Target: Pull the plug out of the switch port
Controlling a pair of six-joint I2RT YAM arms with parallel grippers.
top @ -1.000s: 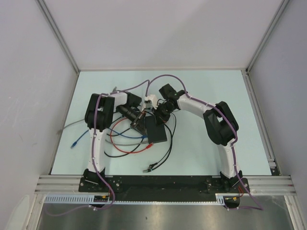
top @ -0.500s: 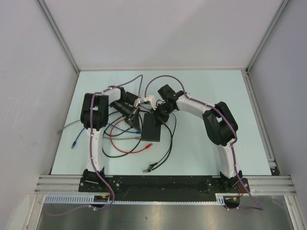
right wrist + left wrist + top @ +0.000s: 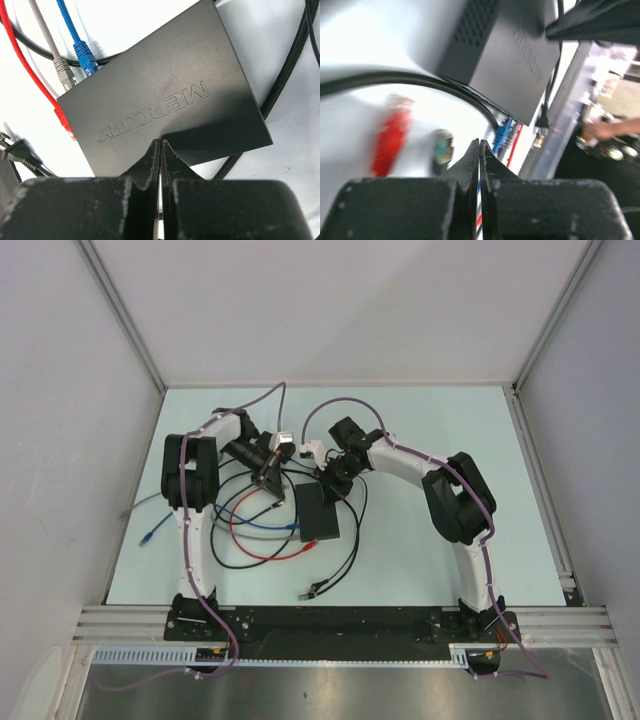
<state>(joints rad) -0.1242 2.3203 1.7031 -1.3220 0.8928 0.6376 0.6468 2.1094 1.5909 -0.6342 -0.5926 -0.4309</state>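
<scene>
1. Shows the switch (image 3: 318, 512) lying flat near the middle of the surface (image 3: 450, 440), between the two arms, amid a tangle of cables (image 3: 262, 524).
2. Catches the right gripper (image 3: 160, 141) fully closed and holding nothing, tips set over the switch's lettered top close to one long edge. Touching or just above, impossible to say.
3. Finds the left gripper (image 3: 479, 144) pinched tight as well, nothing plainly caught between the jaws, poised near the switch on its port side and apart from every plug.
4. Picks out a blue plug (image 3: 86, 57) and a grey plug (image 3: 62, 70) side by side, meeting one edge of the switch, plus a red plug (image 3: 63, 122) at the neighbouring corner. Seated or merely touching, too close to call from the right wrist view.
5. Offers little more from the left wrist view: heavy blur, with the blue plug at the switch's lower corner.
6. Reads as the approach step: no plug gripped, the pull not yet begun.
7. Calls next for opening the left gripper, lining the jaws on one plug's body just outside its port, closing firmly, then drawing straight back along the cable's line.
8. Asks the right gripper to press down on the switch throughout. Otherwise risks dragging the light box along with the plug.
9. Probably needs the plug's latch tab squeezed within the pinch. Hints at a jam or a slipped grip without it.
</scene>
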